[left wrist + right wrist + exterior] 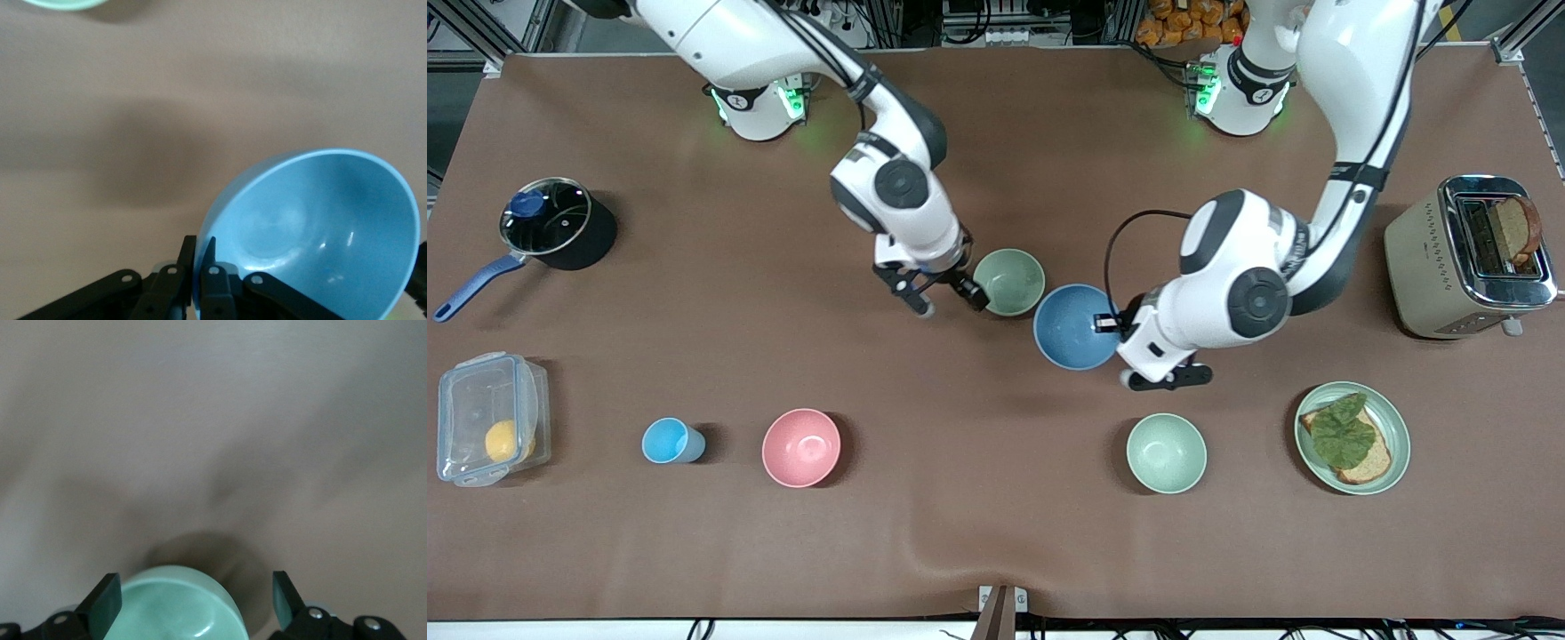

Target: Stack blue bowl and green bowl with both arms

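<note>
Tilting in the pinched-tight left claw [200,280], blue bowl [313,233]; right claw [197,603] spread beside upright green bowl [177,607].

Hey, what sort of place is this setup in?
Probably a robotics lab staged as a kitchen: two robot arms are bolted to a cloth-covered table, metal framing lines its edge, and a toaster, a pot and bowls serve as props.

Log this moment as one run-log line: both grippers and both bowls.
left gripper: shut on blue bowl rim, lifted | right gripper: open beside green bowl, released on table | stack: not yet done
</note>
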`<state>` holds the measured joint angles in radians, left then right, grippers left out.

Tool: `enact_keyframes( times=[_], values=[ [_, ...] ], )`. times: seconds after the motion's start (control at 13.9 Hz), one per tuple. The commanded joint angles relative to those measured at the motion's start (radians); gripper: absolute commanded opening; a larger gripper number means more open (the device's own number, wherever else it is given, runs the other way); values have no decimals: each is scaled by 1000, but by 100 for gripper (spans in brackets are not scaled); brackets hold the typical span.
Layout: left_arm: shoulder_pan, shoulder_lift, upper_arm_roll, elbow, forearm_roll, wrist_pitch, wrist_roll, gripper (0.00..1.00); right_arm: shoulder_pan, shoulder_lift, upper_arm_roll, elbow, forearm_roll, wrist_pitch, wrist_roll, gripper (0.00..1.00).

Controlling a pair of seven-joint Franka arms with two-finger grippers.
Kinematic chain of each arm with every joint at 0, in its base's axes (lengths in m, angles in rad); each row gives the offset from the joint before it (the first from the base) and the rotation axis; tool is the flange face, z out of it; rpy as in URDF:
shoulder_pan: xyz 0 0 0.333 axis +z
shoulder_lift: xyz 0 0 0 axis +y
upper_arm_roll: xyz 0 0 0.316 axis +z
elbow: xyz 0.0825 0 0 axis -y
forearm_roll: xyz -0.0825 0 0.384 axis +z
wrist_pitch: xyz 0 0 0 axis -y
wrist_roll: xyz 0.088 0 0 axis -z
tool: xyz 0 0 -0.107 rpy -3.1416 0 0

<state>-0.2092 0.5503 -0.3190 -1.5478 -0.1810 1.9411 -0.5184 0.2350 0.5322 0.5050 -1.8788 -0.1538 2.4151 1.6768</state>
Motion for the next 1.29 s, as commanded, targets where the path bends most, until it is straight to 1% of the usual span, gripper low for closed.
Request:
enact_keyframes(
  times=[0.0,0.14,0.22,0.29,0.36,0.5,0.79,0.93,1.08,1.22],
  values=[
    [-54,17,4,-2,-6,15,-66,0,-68,12,23,6,112,-45,14,100],
    [-85,36,4,-2,-5,15,-92,0,-98,18,17,1,218,-42,12,100],
    [-108,42,4,-3,-3,12,-119,0,-112,35,15,1,293,-34,11,100],
    [-133,45,6,-9,-3,7,-142,0,-129,55,15,1,391,-13,9,100],
    [-148,45,5,-24,12,7,-155,0,-126,70,13,-3,475,45,9,100],
    [-182,66,6,-37,37,7,-179,0,-120,98,10,-17,502,100,9,100],
    [-202,100,4,-35,69,7,-201,0,-126,144,9,-23,504,133,7,100],
    [-202,106,6,-29,69,12,-201,0,-128,146,12,-26,510,140,7,100],
    [-211,115,6,-25,69,18,-201,0,-122,146,10,-26,549,142,7,100],
    [-225,123,6,-25,69,36,-207,0,-123,146,10,-26,553,153,7,100]
  ],
)
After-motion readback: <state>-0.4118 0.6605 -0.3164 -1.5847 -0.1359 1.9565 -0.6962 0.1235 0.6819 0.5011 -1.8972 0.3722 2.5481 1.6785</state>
